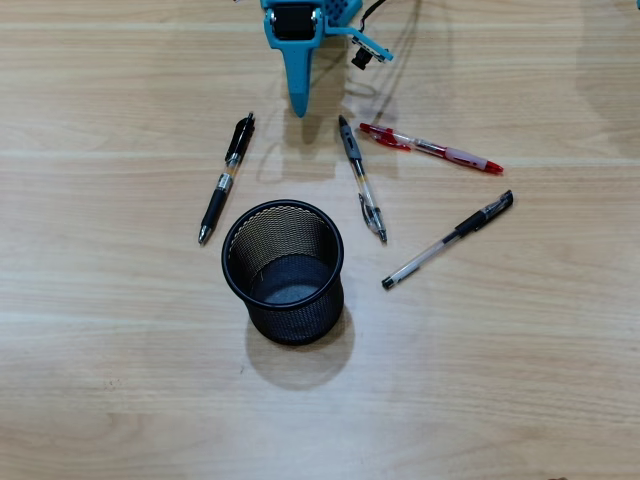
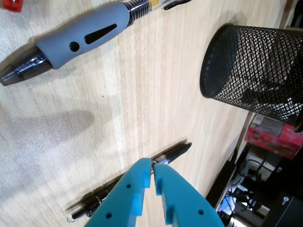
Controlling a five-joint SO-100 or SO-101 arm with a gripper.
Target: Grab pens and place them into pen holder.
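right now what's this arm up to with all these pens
A blue gripper hangs at the top of the overhead view, closed and holding nothing. Four pens lie loose on the wooden table: three black pens and one red pen. The black mesh pen holder stands upright and empty. In the wrist view, the fingertips sit just above one black pen.

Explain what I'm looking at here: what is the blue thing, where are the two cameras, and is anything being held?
The blue thing is a small robot arm's two-finger gripper. One picture looks straight down at a wooden table; the other comes from a camera riding on the arm's wrist, so the gripper appears at its bottom edge. On the table stand a black mesh pen holder, empty, and lie four pens: three black-and-clear, one red-and-clear. The fingers are nearly together just above one black pen; nothing is held.
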